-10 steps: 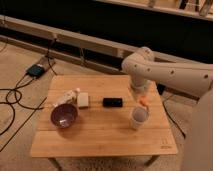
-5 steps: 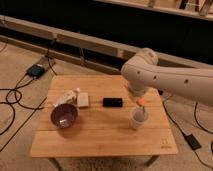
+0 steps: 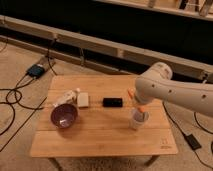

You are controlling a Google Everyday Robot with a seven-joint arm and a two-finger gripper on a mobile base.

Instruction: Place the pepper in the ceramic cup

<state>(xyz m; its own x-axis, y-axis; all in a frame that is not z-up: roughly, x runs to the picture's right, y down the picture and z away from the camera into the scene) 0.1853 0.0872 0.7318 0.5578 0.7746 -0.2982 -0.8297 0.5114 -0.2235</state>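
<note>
Wooden table [image 3: 100, 135] as the landmark throughout. Ceramic cup [image 3: 138, 120] upright toward the right end of the tabletop, white, no handle showing. Gripper [image 3: 140, 107] just above the cup mouth, mostly masked by the white arm [image 3: 170, 90] reaching in from the right of the table. Pepper [image 3: 141, 110] seen only as an orange sliver at the gripper tip, right over the cup rim or dipping into it; which of the two, not readable. A second orange patch higher on the arm's near side, nature unclear. Jaw opening: cannot tell. Whether the pepper is gripped or loose: cannot tell.

Purple bowl [image 3: 64, 116] at the left end of the table, well apart from the cup. Black object [image 3: 113, 102] near the table's middle, a pale block [image 3: 83, 99] between it and the bowl.

Step in hand, judged: final placement over the cup. Next move probably a short straight descent, release inside the rim, then a vertical lift clear, to avoid tipping the light cup.
</note>
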